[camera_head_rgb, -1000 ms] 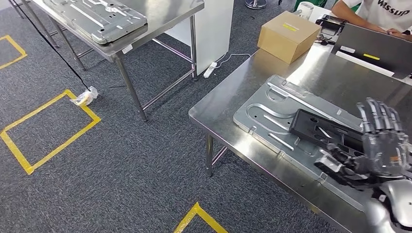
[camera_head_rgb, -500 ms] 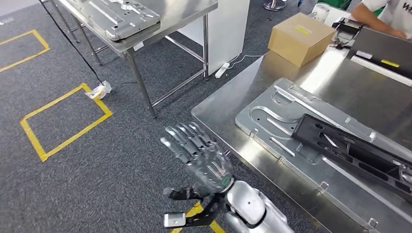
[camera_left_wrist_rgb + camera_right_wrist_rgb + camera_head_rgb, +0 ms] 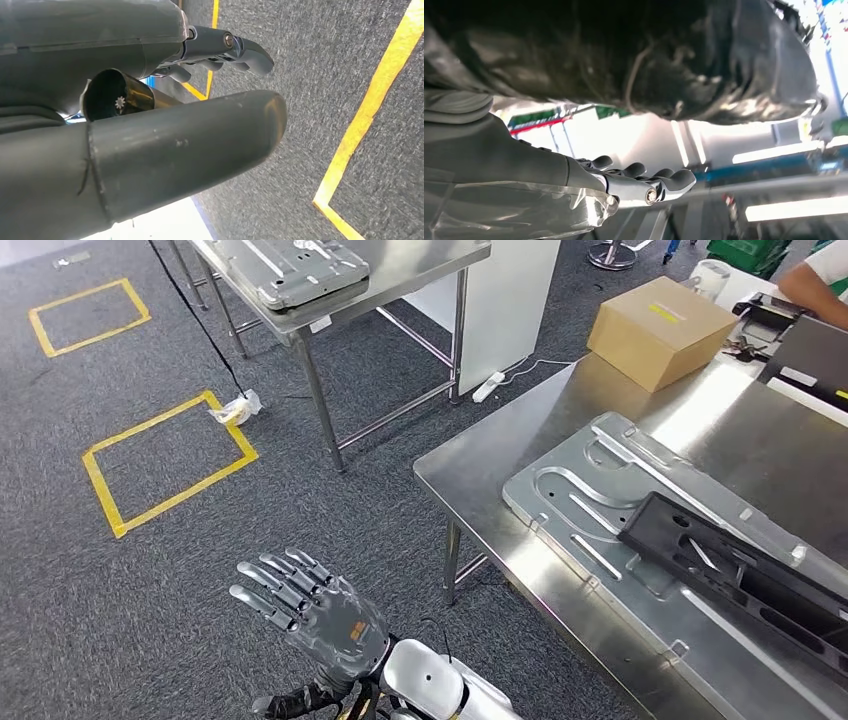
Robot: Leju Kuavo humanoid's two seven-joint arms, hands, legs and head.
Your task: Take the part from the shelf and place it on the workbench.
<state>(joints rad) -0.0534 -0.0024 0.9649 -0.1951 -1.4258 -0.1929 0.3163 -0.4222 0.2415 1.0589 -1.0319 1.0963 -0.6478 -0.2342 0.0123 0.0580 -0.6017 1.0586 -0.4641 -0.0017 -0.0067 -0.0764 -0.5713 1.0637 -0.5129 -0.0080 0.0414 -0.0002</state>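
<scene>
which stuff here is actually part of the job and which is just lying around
Part of the job:
- black part, lying on the metal plate
- workbench under both
- right robot hand, empty, fingers spread, over the carpet

Just lying about:
- cardboard box on the workbench
- second table with another metal sheet
- yellow tape squares on the floor
- white power strip

A silver arm comes in low and near, just left of centre, ending in a grey hand (image 3: 318, 618) held flat, its back turned up, fingers (image 3: 275, 585) straight, spread and pointing far-left, holding nothing. In the right wrist view, the right hand (image 3: 639, 181) stretches its fingers out, empty
</scene>
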